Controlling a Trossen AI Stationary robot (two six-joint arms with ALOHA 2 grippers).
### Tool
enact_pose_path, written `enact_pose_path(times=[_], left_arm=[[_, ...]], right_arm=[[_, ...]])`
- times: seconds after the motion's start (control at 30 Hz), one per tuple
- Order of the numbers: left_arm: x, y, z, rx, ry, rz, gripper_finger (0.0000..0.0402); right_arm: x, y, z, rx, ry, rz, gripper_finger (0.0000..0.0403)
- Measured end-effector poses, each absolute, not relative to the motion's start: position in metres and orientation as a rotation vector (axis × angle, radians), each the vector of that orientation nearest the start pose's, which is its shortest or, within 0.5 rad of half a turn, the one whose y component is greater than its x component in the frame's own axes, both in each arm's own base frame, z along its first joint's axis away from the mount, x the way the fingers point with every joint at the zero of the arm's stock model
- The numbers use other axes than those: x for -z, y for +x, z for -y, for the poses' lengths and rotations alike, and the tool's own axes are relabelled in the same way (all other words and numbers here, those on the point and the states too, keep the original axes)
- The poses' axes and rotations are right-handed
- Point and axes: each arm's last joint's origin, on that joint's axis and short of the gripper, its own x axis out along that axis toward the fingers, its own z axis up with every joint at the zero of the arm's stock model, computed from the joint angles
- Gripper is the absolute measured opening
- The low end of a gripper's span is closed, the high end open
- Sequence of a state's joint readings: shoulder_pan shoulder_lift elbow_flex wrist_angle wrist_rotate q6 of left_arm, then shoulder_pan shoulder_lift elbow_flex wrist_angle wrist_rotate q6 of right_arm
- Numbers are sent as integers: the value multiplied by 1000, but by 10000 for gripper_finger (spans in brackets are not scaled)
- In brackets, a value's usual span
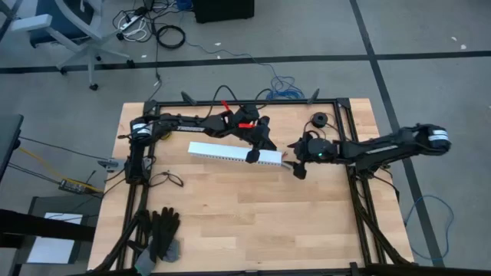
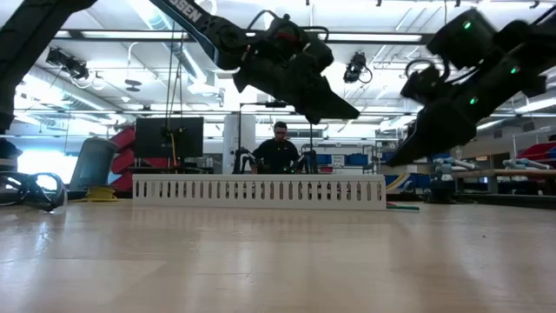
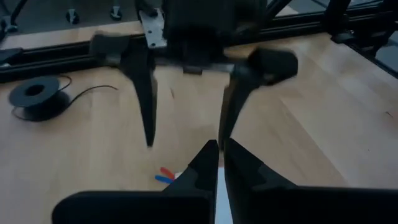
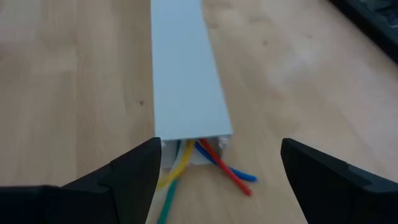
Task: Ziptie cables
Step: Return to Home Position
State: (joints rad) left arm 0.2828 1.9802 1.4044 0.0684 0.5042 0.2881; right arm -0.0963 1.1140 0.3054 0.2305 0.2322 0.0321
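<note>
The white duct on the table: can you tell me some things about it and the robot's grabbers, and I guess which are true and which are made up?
1. The white duct has its lid on. True.
2. Coloured cables poke out of one end of the duct. True.
3. The right gripper is squeezing the duct. False: it is open, just off the end where the cables come out, and holds nothing.
4. The left gripper has its fingers shut together. True.
5. The black spool sits inside the duct. False: it lies on the table, near the far edge, apart from the duct.
</note>
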Motion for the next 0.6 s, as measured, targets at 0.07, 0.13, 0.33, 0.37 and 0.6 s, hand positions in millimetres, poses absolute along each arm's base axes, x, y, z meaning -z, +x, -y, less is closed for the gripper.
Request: enact_pose_path(times=[0.07,0.13,0.33,0.37,0.6], left_arm=[[-223,427,-112,275,102,-435,0],[-229,424,-112,267,104,-446,0],[-245,402,-108,164,139,-445,0],[-246,396,-107,145,143,-440,0],[-234,332,-95,6,86,-260,0]], right_arm=[[-162,188,25,332,-6,-544,309],[-172,182,24,334,0,-499,308],[-188,168,23,341,41,-426,296],[-188,167,23,342,52,-428,287],[-185,168,21,289,73,-452,164]])
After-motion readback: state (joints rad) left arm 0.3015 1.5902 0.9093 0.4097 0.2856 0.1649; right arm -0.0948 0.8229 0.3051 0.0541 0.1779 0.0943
